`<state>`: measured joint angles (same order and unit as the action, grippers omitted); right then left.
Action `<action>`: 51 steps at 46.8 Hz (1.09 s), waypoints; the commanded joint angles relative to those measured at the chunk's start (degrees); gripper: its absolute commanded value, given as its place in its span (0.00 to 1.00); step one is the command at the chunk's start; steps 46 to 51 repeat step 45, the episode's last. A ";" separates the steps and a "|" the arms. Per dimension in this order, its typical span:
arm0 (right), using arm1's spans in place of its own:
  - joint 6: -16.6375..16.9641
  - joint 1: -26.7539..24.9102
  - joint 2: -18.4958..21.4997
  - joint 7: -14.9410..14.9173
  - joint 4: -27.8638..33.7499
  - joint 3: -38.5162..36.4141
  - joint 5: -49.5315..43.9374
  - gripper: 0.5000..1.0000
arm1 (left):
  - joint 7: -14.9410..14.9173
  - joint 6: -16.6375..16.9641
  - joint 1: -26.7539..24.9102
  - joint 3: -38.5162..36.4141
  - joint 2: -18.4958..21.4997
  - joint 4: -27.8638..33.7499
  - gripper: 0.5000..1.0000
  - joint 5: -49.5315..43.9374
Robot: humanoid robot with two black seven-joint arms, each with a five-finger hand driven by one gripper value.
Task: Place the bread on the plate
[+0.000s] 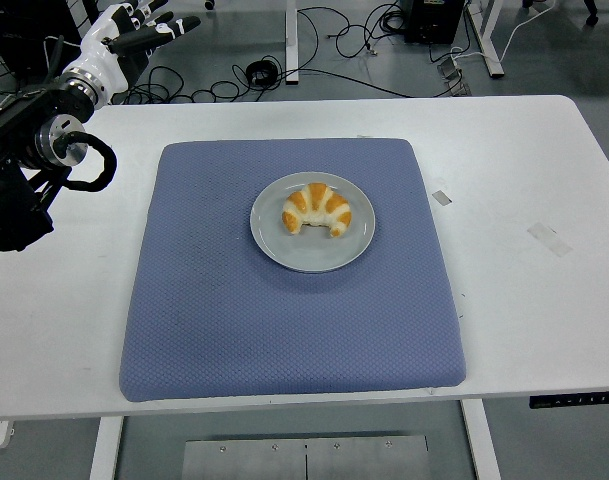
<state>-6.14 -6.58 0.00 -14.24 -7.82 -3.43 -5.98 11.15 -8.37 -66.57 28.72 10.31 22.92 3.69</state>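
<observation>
Lying on the plate point(312, 222) is the bread point(315, 209), a crescent-shaped roll with golden-brown and pale stripes. It is sitting a little above the middle of the plate, with its two ends pointing down toward the near edge of the table, and it is fully inside the rim. The plate is round and grey, and it is resting on a blue-purple mat point(284, 300) that is covering the middle part of the white table point(524, 300). The plate is standing in the upper half of the mat, slightly right of its centre.

The left arm point(29, 175) is coming in from the left edge of the picture and is reaching up along the far left corner of the table. The left hand point(134, 35) is hanging beyond the far edge of the table, above the floor with cables, well apart from the plate and the bread. Its fingers are stretched out and spread, and they are gripping nothing.

On the right part of the table two small pieces of tape are lying: one point(440, 197) just beside the right edge of the mat, another point(548, 238) farther to the right.
</observation>
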 commanded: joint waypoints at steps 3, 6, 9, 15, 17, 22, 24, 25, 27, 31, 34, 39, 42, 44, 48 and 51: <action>-0.01 -0.02 0.00 0.00 0.17 0.00 0.00 1.00 | 0.62 -0.06 1.00 2.13 -0.38 0.02 0.96 0.00; -0.01 -0.10 0.00 0.00 0.17 0.09 0.00 1.00 | 0.71 -0.06 1.53 2.22 -0.55 0.02 0.96 0.00; -0.01 -0.19 0.00 0.00 0.17 0.09 0.00 1.00 | 0.80 -0.06 2.32 2.92 -0.73 0.02 0.96 -0.27; -0.01 -0.28 0.00 0.09 0.17 0.09 0.00 1.00 | 1.94 -0.06 3.72 3.71 -1.08 0.02 0.96 -0.35; -0.01 -0.37 0.00 0.09 0.17 0.09 0.00 1.00 | 2.47 -0.06 4.16 3.97 -1.43 0.02 0.96 -0.44; -0.01 -0.54 0.00 0.09 0.17 0.09 0.00 1.00 | 2.82 -0.15 4.95 4.50 -2.13 0.02 0.96 -0.44; -0.01 -0.46 0.00 0.09 0.17 0.09 0.00 1.00 | 2.91 -0.06 5.13 4.68 -2.48 0.02 0.96 -0.44; -0.01 -0.46 0.00 0.09 0.17 0.09 0.00 1.00 | 2.91 -0.15 5.22 4.68 -2.66 0.02 0.96 -0.44; -0.01 -0.54 0.00 0.09 0.17 0.09 0.00 1.00 | 2.91 -0.06 5.31 4.68 -3.19 0.02 0.96 -0.70; -0.01 -0.63 0.00 0.09 0.26 0.09 0.00 1.00 | 3.26 -0.15 5.48 4.59 -3.54 0.02 0.96 -0.79; -0.01 -0.72 0.00 0.09 0.26 0.09 0.00 1.00 | 3.35 -0.15 5.57 4.59 -3.89 0.02 0.96 -0.88; -0.01 -0.81 0.00 0.09 0.26 0.09 0.00 1.00 | 3.35 -0.15 5.66 4.59 -4.51 0.02 0.96 -0.79; -0.01 -0.81 0.00 0.09 0.26 0.09 0.00 1.00 | 3.35 -0.06 5.66 4.50 -4.86 -0.06 0.96 -0.79; -0.01 -0.81 0.00 0.09 0.26 0.09 0.00 1.00 | 3.35 -0.06 5.66 4.50 -5.03 -0.06 0.96 -0.79; -0.01 -0.81 0.00 0.09 0.26 0.09 0.00 1.00 | 3.44 -0.06 5.75 4.50 -5.21 -0.06 0.96 -0.79; -0.01 -0.81 0.00 0.09 0.26 0.09 0.00 1.00 | 3.44 -0.06 5.75 4.50 -5.21 -0.06 0.96 -0.79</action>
